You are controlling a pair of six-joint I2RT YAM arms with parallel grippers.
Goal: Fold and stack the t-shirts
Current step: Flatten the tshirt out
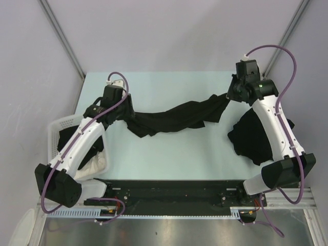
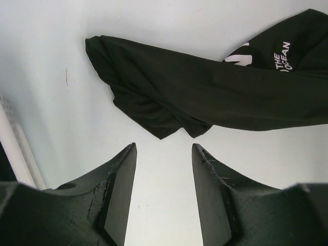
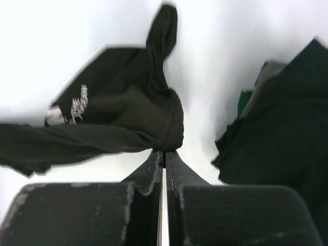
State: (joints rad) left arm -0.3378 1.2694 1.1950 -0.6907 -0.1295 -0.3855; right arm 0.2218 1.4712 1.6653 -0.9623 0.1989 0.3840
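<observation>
Fabric of a soft black cotton t-shirt (image 1: 174, 119), stretched across the frame's centre, is what I see my right gripper (image 3: 164, 152) pinching, while my left gripper (image 2: 164, 147) stands spread and empty.

Pale blue table (image 1: 169, 159), and a black t-shirt (image 1: 174, 119) stretches across it, one end lying just ahead of the left claw (image 2: 164, 148), the other bunched at the right claw (image 3: 164, 152). Beside the right claw sits a heap of t-shirts (image 1: 253, 141); behind the left claw, a white basket (image 1: 53, 134) at the edge.
</observation>
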